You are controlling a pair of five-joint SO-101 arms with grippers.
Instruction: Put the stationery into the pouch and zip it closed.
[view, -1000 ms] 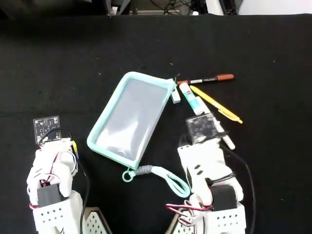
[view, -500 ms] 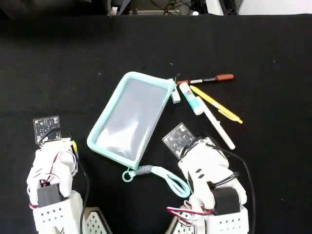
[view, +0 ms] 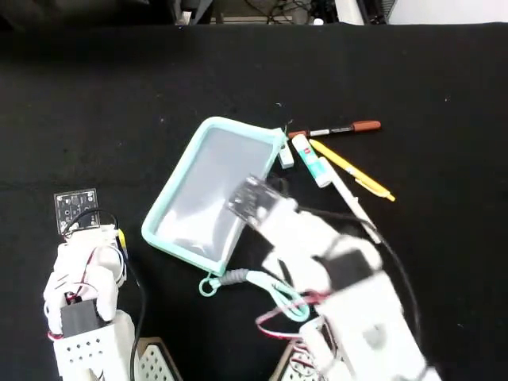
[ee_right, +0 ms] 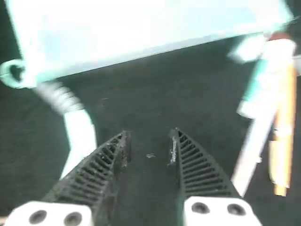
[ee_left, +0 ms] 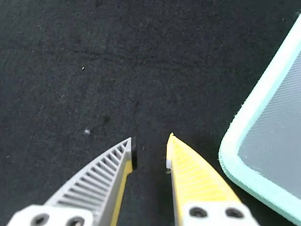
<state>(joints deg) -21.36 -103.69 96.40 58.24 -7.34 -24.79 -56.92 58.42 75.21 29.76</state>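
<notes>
Right claw [ee_right: 148, 141] released, empty, over black counter [view: 95, 103] between mint-edged clear plastic pouch [view: 210, 186] and stationery. Left claw [ee_left: 150, 148] released, empty, near pouch corner. Red-capped marker [view: 337, 128], yellow pen [view: 353, 173], white glue stick [view: 311, 160], white pen [view: 353, 205] lie on counter just beside pouch, outside it

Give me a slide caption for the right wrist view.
Open right gripper over the black table, between the pouch strap and the pens.
</notes>
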